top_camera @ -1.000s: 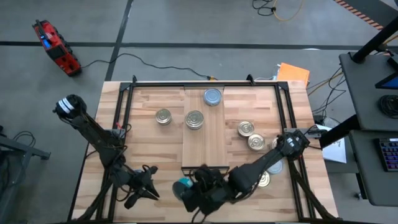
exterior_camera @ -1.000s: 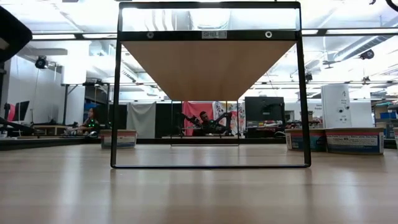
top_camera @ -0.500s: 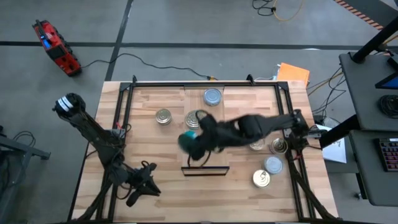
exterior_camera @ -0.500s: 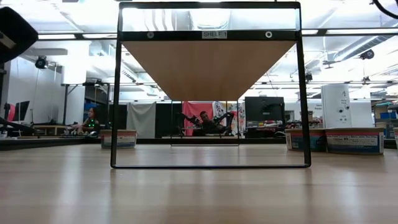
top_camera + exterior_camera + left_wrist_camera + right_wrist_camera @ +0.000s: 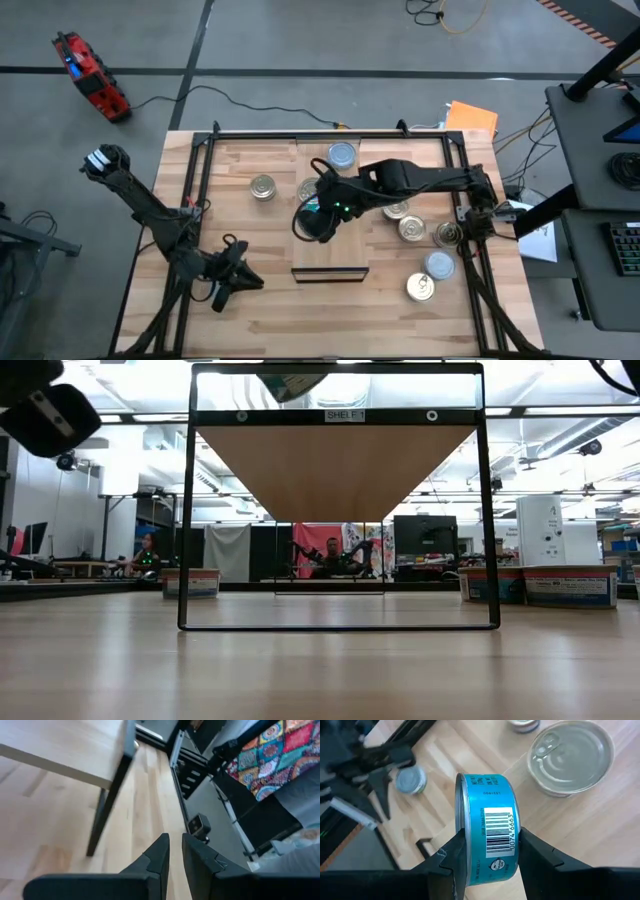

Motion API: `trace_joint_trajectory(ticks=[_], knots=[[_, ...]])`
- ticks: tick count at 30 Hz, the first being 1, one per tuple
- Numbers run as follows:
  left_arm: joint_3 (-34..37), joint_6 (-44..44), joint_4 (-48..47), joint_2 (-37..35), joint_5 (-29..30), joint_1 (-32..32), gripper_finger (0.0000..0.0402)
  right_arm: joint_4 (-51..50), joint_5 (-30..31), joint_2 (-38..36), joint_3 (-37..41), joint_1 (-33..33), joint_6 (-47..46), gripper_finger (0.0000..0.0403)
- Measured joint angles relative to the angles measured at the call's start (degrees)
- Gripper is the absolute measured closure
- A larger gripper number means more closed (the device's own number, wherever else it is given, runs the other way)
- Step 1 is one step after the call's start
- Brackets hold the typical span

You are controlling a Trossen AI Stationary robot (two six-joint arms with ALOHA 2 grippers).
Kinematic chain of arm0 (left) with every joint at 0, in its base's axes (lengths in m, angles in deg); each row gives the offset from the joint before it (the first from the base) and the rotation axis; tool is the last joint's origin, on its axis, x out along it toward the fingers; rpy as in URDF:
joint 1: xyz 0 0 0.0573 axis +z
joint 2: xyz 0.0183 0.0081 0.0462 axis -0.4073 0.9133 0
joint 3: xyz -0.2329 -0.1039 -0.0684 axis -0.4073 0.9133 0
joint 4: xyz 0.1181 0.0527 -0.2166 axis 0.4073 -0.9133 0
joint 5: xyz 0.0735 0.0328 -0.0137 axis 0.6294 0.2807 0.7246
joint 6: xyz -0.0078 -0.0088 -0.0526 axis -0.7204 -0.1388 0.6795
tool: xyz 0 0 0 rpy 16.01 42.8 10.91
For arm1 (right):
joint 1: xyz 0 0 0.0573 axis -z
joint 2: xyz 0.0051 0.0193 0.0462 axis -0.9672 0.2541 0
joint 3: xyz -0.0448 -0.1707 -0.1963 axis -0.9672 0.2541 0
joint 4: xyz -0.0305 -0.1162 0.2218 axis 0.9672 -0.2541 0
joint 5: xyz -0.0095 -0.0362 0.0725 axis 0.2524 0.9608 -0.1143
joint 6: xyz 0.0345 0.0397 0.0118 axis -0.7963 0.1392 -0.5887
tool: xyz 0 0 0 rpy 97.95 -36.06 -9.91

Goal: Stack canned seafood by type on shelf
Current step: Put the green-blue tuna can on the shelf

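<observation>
Grey concrete floor (image 5: pixel 300 40) all round the wooden table (image 5: pixel 240 300). On the floor far left, a red tool case (image 5: pixel 90 75); from it a black cable (image 5: pixel 240 100) trailing toward the table's far edge. Far right beside the table, an orange sheet (image 5: pixel 472 117). At the right edge, a dark desk (image 5: pixel 590 140) with a keyboard (image 5: pixel 625 245).

Seen level across the table: a large open workshop under bright ceiling strip lights (image 5: pixel 560 410). Far off, a red patterned hanging (image 5: pixel 320 540), a dark monitor (image 5: pixel 424 540), a white cabinet (image 5: pixel 545 530). Food cans on the table to the right, another can (image 5: pixel 190 582) to the left. A seated person (image 5: pixel 148 552) far left.
</observation>
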Motion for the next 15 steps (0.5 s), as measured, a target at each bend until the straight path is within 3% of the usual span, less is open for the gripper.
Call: trace_joint_trajectory(ticks=[8, 11, 15], knots=[[0.0, 0.72, -4.63, -2.51, 0.0, 2.91, 0.0365, 2.25, 1.87, -7.26, 5.96, 0.13, 1.82, 0.0274], [0.0, 0.43, -5.05, -3.13, 0.03, 4.4, 0.0365, 7.24, 3.1, -12.22, 12.76, 0.23, 1.45, 0.0274], [0.0, -0.84, -5.18, -3.87, 0.03, 6.44, 0.0365, 21.52, 3.02, -19.96, 25.79, 0.31, -0.43, 0.0274]])
